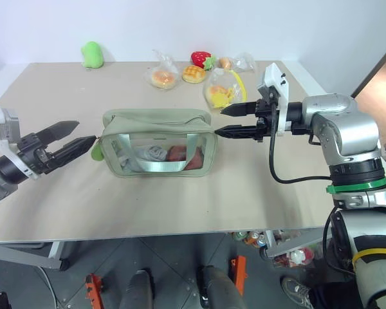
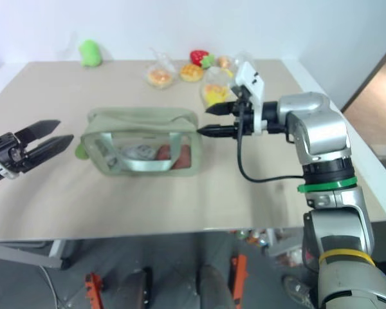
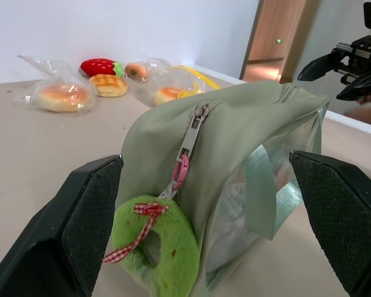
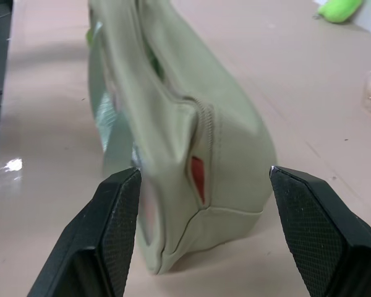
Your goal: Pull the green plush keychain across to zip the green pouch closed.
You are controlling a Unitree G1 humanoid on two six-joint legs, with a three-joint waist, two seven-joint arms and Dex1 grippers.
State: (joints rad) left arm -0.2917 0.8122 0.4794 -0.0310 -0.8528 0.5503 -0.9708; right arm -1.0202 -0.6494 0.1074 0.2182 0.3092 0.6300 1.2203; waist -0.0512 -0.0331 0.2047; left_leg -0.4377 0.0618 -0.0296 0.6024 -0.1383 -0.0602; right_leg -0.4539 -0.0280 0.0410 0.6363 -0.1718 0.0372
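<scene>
Zipper appears still open, so the green pouch [image 1: 158,143] and green plush keychain [image 3: 153,244] are flanked, ungripped, by the spread left gripper [image 1: 69,137] and right gripper [image 1: 230,120].

Sage-green pouch [image 1: 158,143]; bright-green, red-gingham-ribboned keychain [image 3: 154,244].

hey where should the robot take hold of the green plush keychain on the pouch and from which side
Probably around the fuzzy ring body of the small bright-green plush keychain with red gingham ribbon, below the zipper pull. It hangs off the left end of the boxy sage-green fabric pouch, so coming in from the robot's left suits. The open left claw already faces it, fingers either side.
</scene>
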